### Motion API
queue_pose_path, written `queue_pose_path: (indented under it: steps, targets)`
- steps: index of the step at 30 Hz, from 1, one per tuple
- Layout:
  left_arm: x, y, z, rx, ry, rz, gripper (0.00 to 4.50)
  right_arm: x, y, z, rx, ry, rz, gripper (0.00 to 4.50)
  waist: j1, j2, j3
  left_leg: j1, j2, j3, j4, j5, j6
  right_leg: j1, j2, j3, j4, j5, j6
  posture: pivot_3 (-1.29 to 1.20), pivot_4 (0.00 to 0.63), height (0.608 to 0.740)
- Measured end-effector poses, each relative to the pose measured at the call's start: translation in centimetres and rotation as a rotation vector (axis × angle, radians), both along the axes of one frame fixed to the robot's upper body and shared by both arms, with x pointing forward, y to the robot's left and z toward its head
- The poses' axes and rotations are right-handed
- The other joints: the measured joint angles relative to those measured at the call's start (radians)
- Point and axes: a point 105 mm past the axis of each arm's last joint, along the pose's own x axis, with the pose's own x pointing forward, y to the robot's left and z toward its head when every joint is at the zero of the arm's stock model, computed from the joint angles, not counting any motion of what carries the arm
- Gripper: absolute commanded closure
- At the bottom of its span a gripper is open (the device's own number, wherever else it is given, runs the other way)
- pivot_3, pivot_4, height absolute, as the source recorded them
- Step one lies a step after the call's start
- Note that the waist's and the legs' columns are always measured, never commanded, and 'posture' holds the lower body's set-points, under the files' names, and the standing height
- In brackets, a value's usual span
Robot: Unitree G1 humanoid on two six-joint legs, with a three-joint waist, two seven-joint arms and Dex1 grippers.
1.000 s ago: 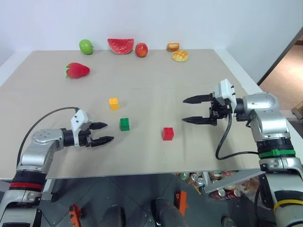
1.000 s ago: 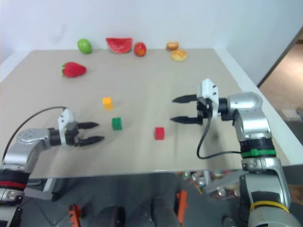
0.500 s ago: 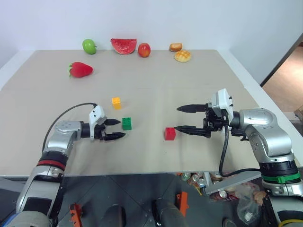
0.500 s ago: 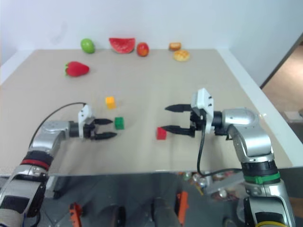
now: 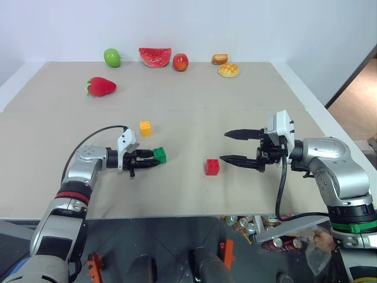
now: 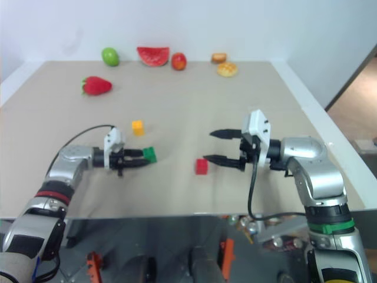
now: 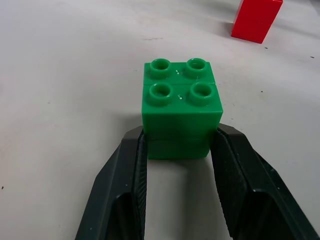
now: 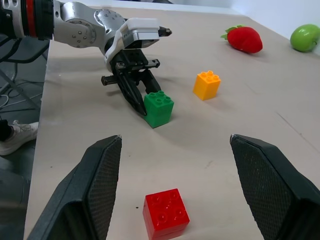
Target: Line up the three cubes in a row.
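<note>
Cubes sit near the middle of a pale beige counter [image 5: 194, 94]: a green cube [image 5: 159, 155], a yellow cube [image 5: 145, 127] just behind it, and a red cube [image 5: 212, 167] well apart to its right. The left tool [image 5: 150, 159] has its two black fingers pinched on the lower sides of the green cube, which rests flat on the counter, studs up. The right tool [image 5: 227, 147] hangs just right of the red cube with its fingers spread wide, holding nothing. To do this step well, the left arm should probably keep the grip low and square, lift or slide the green cube only slightly, and set it where all three can share one straight line, without nudging the yellow cube close behind. The right tool looks well placed to take the red cube. Along the far edge lie toy foods: a green apple [image 5: 112, 57], a watermelon slice [image 5: 155, 56], a red apple [image 5: 181, 62], two buns [image 5: 227, 69], and nearer, a strawberry [image 5: 100, 86]. A plain white wall stands behind.
</note>
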Motion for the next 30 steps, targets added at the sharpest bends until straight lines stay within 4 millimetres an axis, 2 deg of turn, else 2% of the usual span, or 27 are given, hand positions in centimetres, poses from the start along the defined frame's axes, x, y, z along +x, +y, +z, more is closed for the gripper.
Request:
queue_pose_path:
  steps: [3, 7, 11, 14, 18, 22, 25, 30]
  targets:
    - [-0.1, -0.3, -0.1, -0.005, 0.002, -0.01, 3.22, 0.0, 0.0, 0.0, 0.0, -0.002, -0.001, 0.91, 0.0, 0.0, 0.0, 0.0, 0.0, 0.0, 0.0, 0.0, 0.0, 0.0, 0.0, 0.0, 0.0, 0.0, 0.0, 0.0, 0.15, 0.74]
    - [-0.4, -1.7, -0.3, -0.006, -0.007, -0.07, 3.22, 0.0, 0.0, 0.0, 0.004, -0.002, -0.003, 0.91, 0.002, 0.0, 0.0, 0.0, 0.0, 0.0, 0.0, 0.0, 0.0, 0.0, 0.0, 0.0, 0.0, 0.0, 0.0, 0.0, 0.15, 0.74]
    - [-0.9, -4.5, -0.2, -0.006, -0.012, -0.173, 3.22, -0.3, -0.5, -0.3, 0.016, 0.019, -0.024, 0.91, 0.007, 0.0, 0.0, -0.001, -0.001, -0.001, 0.0, 0.0, 0.0, 0.0, 0.0, -0.001, -0.001, 0.0, 0.0, 0.0, 0.15, 0.74]
    - [-1.3, -6.4, -0.2, -0.01, -0.017, -0.237, 3.22, -0.9, -2.3, -1.2, -0.015, 0.059, -0.076, 0.91, 0.007, 0.0, 0.0, -0.002, -0.002, -0.001, 0.0, 0.0, 0.0, 0.0, -0.001, 0.0, -0.002, -0.001, 0.002, 0.0, 0.15, 0.74]
    - [-1.5, -7.7, 0.1, -0.011, -0.033, -0.286, 3.22, -1.9, -5.0, -2.9, -0.055, 0.124, -0.143, 0.91, 0.006, 0.0, 0.0, -0.002, -0.002, -0.001, 0.0, -0.001, 0.001, 0.0, -0.001, 0.0, -0.002, -0.001, 0.002, 0.0, 0.15, 0.74]
    - [-1.7, -9.2, 0.2, -0.013, -0.044, -0.329, 3.22, -2.3, -6.2, -3.6, -0.055, 0.156, -0.177, 0.91, -0.001, 0.0, 0.0, 0.0, -0.002, 0.0, 0.0, -0.001, 0.001, 0.0, 0.0, 0.002, -0.001, 0.0, 0.002, 0.0, 0.15, 0.74]
    - [-1.9, -9.8, 0.1, -0.016, -0.033, -0.351, 3.22, -2.1, -6.5, -3.2, -0.041, 0.14, -0.193, 0.91, -0.001, 0.0, 0.0, 0.001, -0.001, 0.0, 0.0, 0.0, 0.002, 0.001, 0.003, 0.003, -0.001, 0.002, 0.001, 0.0, 0.15, 0.74]
    - [-1.9, -9.4, -0.2, 0.002, -0.032, -0.359, 3.22, -2.0, -6.4, -3.2, -0.03, 0.135, -0.209, 0.91, -0.001, 0.0, 0.0, 0.002, 0.0, -0.001, 0.0, 0.0, 0.002, 0.001, 0.004, 0.004, -0.001, 0.002, 0.0, 0.0, 0.15, 0.74]
